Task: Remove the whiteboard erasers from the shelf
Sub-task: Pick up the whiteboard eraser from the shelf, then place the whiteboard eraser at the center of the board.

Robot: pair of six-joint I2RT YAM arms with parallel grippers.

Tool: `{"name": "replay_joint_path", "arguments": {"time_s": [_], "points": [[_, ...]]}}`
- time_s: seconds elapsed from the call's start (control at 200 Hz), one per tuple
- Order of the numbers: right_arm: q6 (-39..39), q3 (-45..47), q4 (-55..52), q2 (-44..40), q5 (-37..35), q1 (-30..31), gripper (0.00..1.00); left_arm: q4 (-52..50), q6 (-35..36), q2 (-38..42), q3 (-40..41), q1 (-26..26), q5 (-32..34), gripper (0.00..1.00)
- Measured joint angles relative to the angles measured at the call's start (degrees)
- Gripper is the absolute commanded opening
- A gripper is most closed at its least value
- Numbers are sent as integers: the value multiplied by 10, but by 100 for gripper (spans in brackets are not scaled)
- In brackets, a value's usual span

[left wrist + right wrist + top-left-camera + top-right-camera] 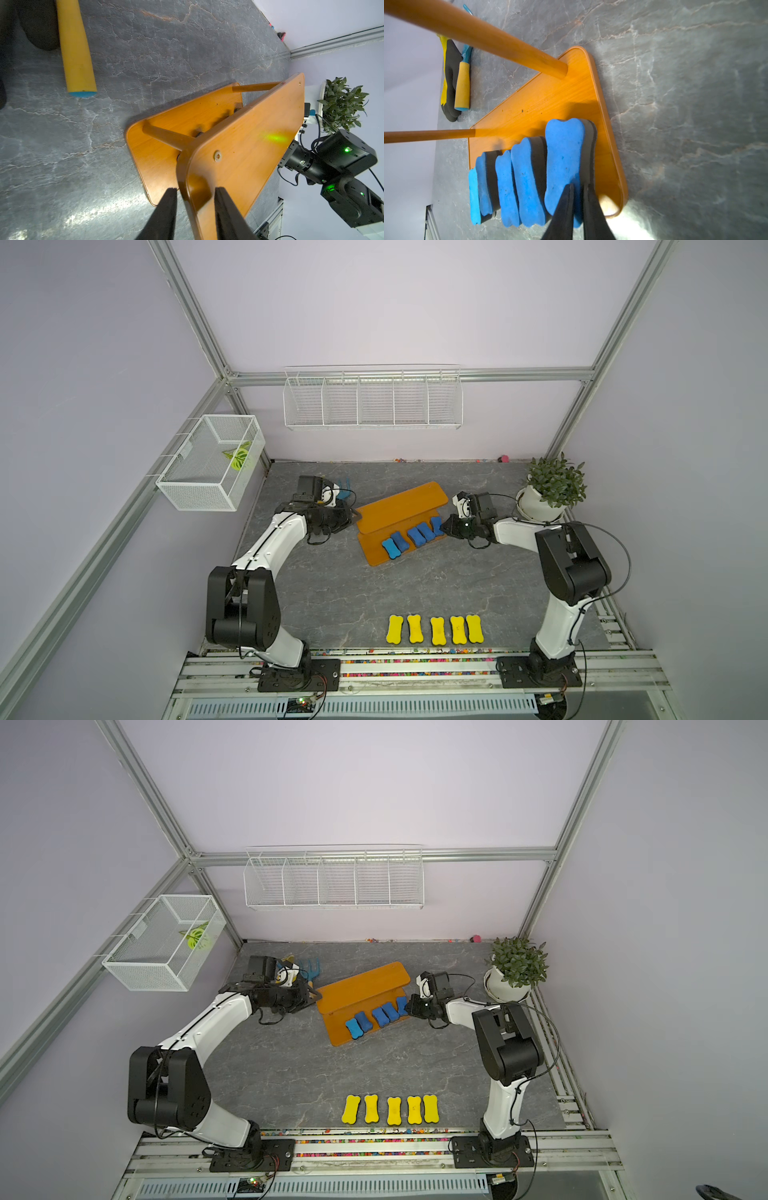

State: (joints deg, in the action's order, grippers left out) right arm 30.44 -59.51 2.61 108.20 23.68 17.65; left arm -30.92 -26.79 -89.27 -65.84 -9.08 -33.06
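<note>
Yellow foam is lying nearest me: five yellow-topped bone-shaped whiteboard erasers (435,630) are sitting in a row on the grey stone-patterned table (332,593), off the shelf. Further in, five blue-topped foam erasers (415,536) are lying flat, side by side, on the lower board of the small orange two-tier wooden shelf (399,506). My right gripper (578,187) is pinching the end blue eraser (564,158) across its thickness, blue face to dark felt. I am judging it light and squashy, so a gentle squeeze on those flat faces should be enough. My left gripper (195,190) is clamping the end of the upper board. Beyond, a white wire wall basket (372,400) is hanging.
</note>
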Motion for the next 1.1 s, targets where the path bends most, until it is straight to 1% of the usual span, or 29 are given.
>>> {"name": "replay_joint_path", "arguments": {"time_s": [0.035,0.23,0.36,0.43,0.575,0.805,0.905,1.1], "points": [[0,2,2,-2,-1,0,0,0,1,0,0,0,0,36],[2,23,-5,-27,-12,1,0,1,1,0,0,1,-3,36],[4,48,-38,-69,-24,1,0,4,1,0,0,1,-8,36],[5,69,-56,-108,-32,1,0,4,1,0,0,1,-10,36],[7,123,-104,-214,-56,9,0,4,1,0,0,1,-13,36],[24,217,-210,-376,-91,46,0,6,-1,0,0,2,-18,36],[41,245,-253,-416,-104,73,0,6,-2,0,0,2,-20,36],[78,288,-301,-465,-121,120,0,7,-2,0,1,2,-20,36]]}}
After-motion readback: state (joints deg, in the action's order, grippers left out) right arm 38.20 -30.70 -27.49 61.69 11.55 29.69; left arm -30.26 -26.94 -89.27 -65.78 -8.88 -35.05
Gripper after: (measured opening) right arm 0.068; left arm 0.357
